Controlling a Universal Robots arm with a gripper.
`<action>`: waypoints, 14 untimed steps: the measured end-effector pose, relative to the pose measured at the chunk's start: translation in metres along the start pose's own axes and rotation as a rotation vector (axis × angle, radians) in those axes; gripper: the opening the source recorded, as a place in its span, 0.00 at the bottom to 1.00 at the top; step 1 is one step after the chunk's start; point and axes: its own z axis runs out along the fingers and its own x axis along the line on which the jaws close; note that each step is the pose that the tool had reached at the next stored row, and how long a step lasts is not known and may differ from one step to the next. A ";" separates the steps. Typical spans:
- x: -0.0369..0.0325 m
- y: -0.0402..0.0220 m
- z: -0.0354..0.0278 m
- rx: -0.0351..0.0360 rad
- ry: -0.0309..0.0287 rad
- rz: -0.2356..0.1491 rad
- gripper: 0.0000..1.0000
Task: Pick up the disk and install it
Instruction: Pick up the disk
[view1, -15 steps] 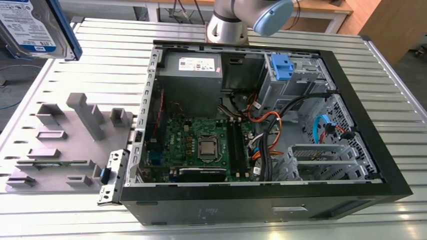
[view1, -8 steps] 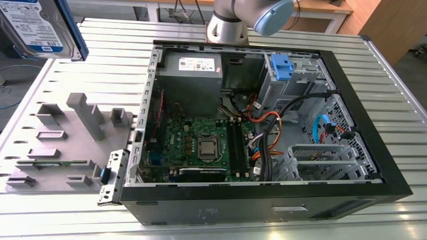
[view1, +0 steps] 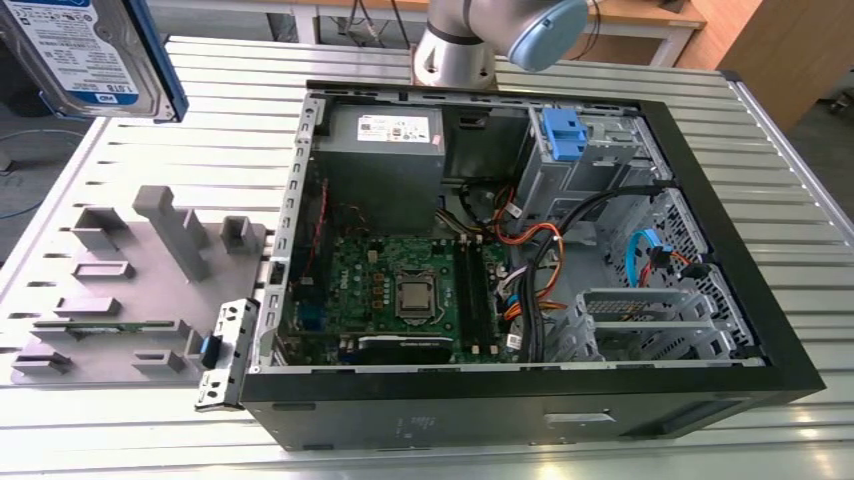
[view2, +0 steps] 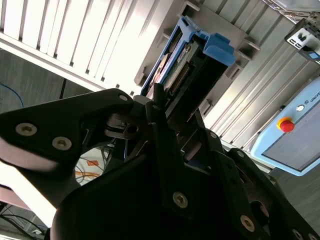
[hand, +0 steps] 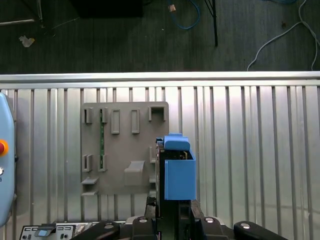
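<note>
The disk (view1: 83, 55), a silver hard drive with a white-and-blue label and a blue edge frame, hangs in the air at the top of the exterior view's left, above the table's corner. In both wrist views my gripper (view2: 172, 117) (hand: 175, 212) is shut on the disk (view2: 182, 70), whose blue carrier (hand: 177, 172) sticks out past the black fingers (view2: 200, 145). Below it lies the grey fixture plate (hand: 122, 145). The open computer case (view1: 534, 405) lies on its side to the exterior view's right of the disk.
The grey fixture plate (view1: 134, 270) with upright blocks lies beside the case on the ribbed metal table (view1: 787, 180). Inside the case are a grey power-supply box (view1: 380, 135), a motherboard (view1: 400, 295), a blue latch (view1: 563, 135), cables and a metal cage (view1: 647, 320). A pendant (view2: 292, 137) rests nearby.
</note>
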 end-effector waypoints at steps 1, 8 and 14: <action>0.0000 0.0000 0.0000 0.0000 0.0000 0.000 0.35; -0.0001 -0.0019 -0.0001 -0.0001 0.0000 0.000 0.35; -0.0001 -0.0021 -0.0001 -0.0001 0.0001 0.000 0.35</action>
